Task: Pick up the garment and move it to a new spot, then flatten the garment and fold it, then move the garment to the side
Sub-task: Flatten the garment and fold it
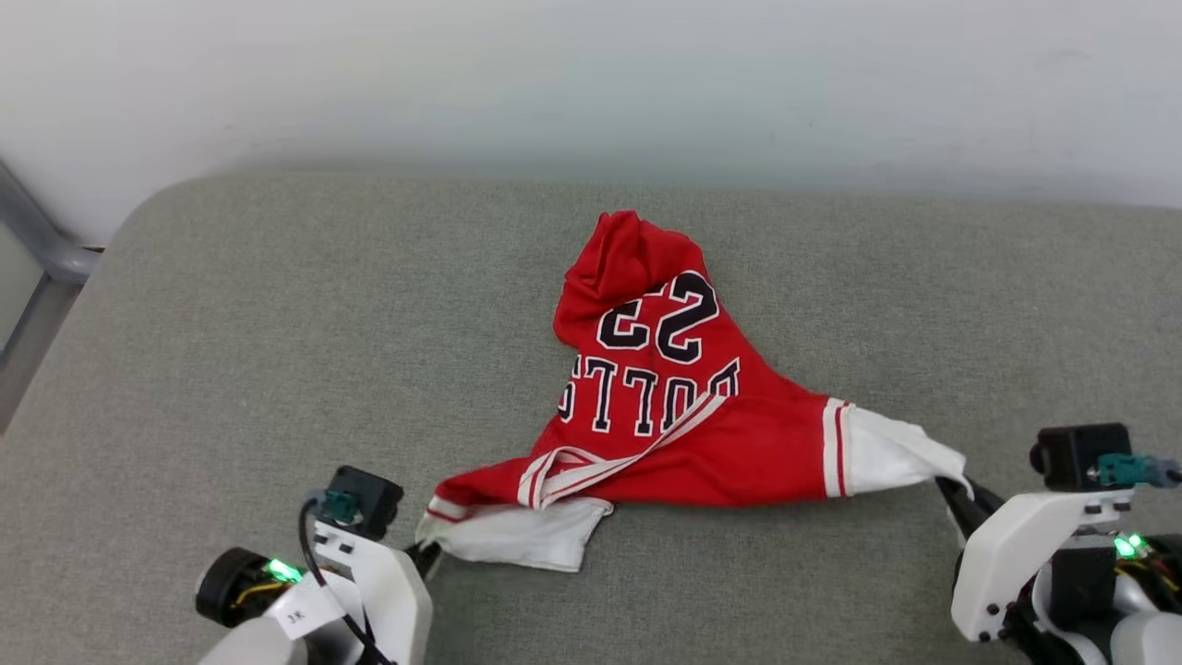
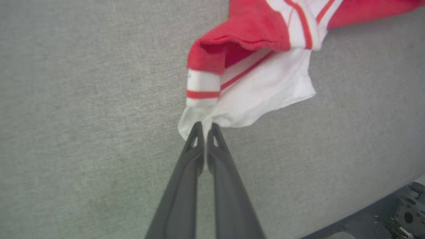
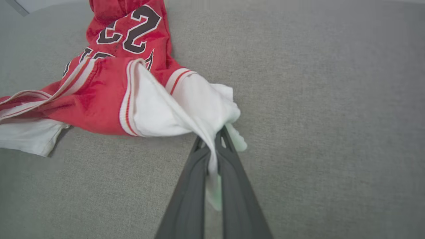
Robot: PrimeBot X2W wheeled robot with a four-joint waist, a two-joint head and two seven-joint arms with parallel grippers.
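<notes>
1. The bright red short-sleeved shirt of soft cloth [image 1: 683, 406] [image 2: 265, 83] [image 3: 109, 99], printed with black white-edged letters and a two-digit number, lies crumpled near the middle of the grey cloth-covered counter [image 1: 231, 351]. The print faces up and reads upside down in the head view.
2. The shirt's body bunches to a peak toward the pale wall [image 1: 591, 74]. Its two white sleeve ends spread along the robot's side, one toward each arm.
3. The left end effector [image 1: 427, 554] [image 2: 206, 127] has its two dark fingers pinched together on the corner of the left white sleeve end [image 1: 517, 540]. In the left wrist view a thin fold of white cloth sits between the tips.
4. The right end effector [image 1: 951, 489] [image 3: 212, 139] is clamped on the right white sleeve end [image 1: 891, 453]. In the right wrist view the cloth runs down between the fingers.
5. The right white sleeve end is drawn to a point at the fingertips, while the left white sleeve end lies flatter on the counter.
6. A band of white-and-red striped trim [image 1: 609, 457] crosses the red cloth between the sleeves.
</notes>
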